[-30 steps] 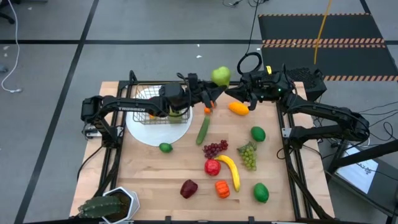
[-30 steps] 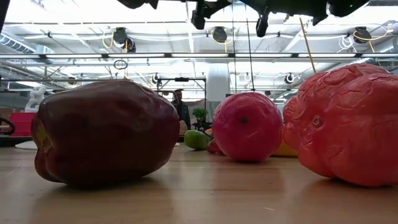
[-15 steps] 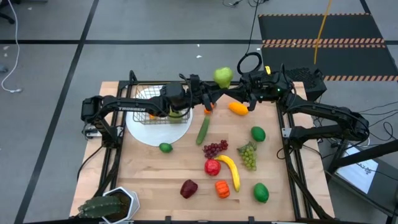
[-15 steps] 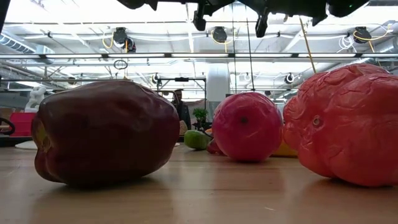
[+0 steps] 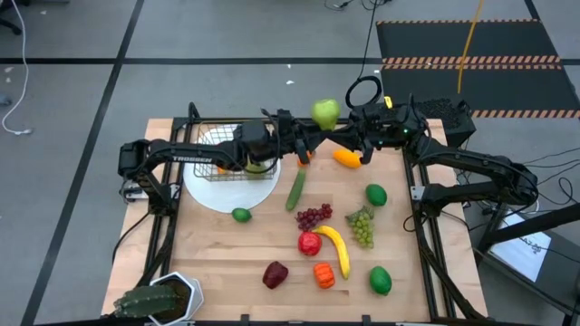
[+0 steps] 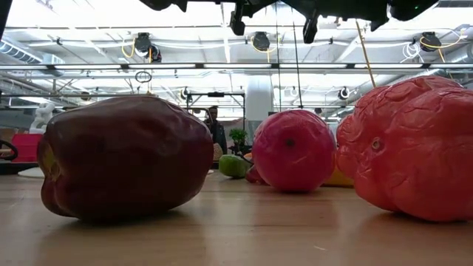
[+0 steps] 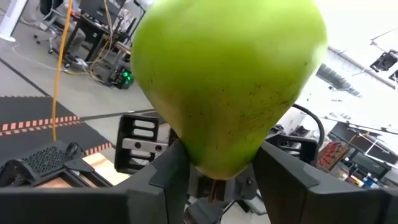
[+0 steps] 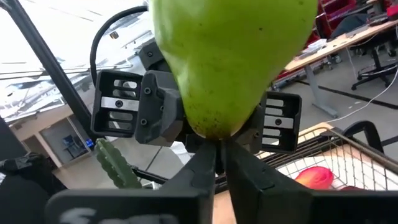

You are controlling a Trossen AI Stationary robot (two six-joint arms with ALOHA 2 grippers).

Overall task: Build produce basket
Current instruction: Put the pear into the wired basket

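Observation:
A green pear (image 5: 325, 112) hangs high over the table's far middle, between both grippers. My left gripper (image 5: 313, 129) reaches in from the left and is partly closed on it; my right gripper (image 5: 341, 129) comes from the right and is shut at its narrow tip. The pear (image 7: 230, 81) fills the left wrist view, and the pear (image 8: 230, 62) also fills the right wrist view. The wire basket (image 5: 217, 156) stands on the white plate (image 5: 237, 192) under the left arm, with some produce inside. Other produce lies loose on the wooden table. My left gripper pinches the pear's narrowing lower part (image 7: 186, 155) between its two fingers (image 7: 163, 180), coming about level from the table's left. The pear is lifted clear, wide end up. My right gripper has its nearly closed fingertips (image 8: 205, 163) at the pear's narrow tip (image 8: 217, 138), coming about level from the table's right.
On the table lie a mango (image 5: 347, 158), cucumber (image 5: 295, 188), limes (image 5: 241, 215) (image 5: 376, 195) (image 5: 380, 280), purple grapes (image 5: 314, 215), green grapes (image 5: 362, 226), red apple (image 5: 309, 243), banana (image 5: 337, 249), dark pepper (image 5: 275, 274) and orange pepper (image 5: 323, 274). A potted plant (image 5: 154, 299) stands at the near left corner.
The pear has shifted slightly toward the table's right while staying lifted between the two grippers. Both arms have kept their places.

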